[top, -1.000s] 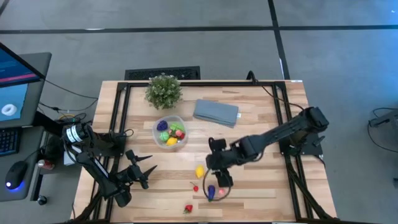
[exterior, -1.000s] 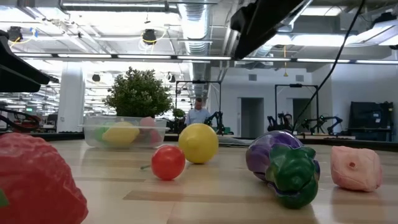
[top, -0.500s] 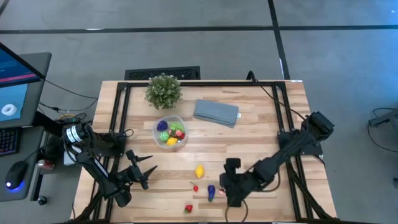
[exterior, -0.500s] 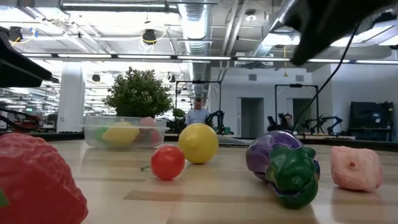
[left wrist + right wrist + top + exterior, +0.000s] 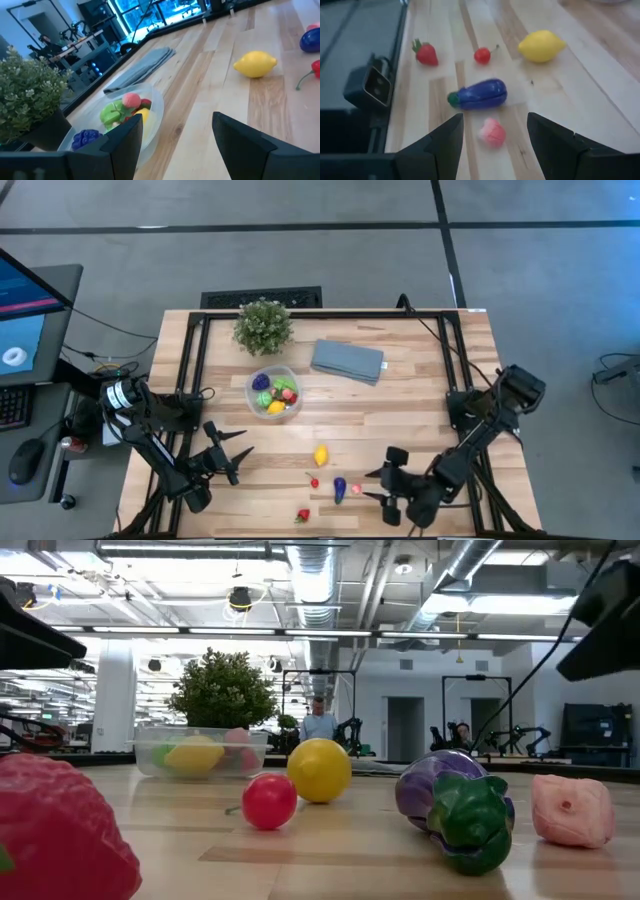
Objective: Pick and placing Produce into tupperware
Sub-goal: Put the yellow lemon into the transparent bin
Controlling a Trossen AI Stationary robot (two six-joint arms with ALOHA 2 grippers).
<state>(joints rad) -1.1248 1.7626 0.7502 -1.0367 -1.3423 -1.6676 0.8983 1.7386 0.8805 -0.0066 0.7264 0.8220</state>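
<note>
The counter (image 5: 420, 410) is formed of pale, smooth wood planks framed by dark metal rails. The tupperware (image 5: 155, 112) is seen as clear, translucent plastic. The produce (image 5: 482, 94) is rendered in glossy plastic; the folded cloth (image 5: 347, 361) appears matt grey-blue.

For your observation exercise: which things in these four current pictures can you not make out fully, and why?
- Tupperware contents, low view: translucent wall blurs them.
- Strawberry, low view: cut off by the picture's edge.
- Cherry, high view: too small to see its stem clearly.
- Plant, left wrist view: cut by the frame edge.
- Right tool, low view: only a dark piece shows.
</note>
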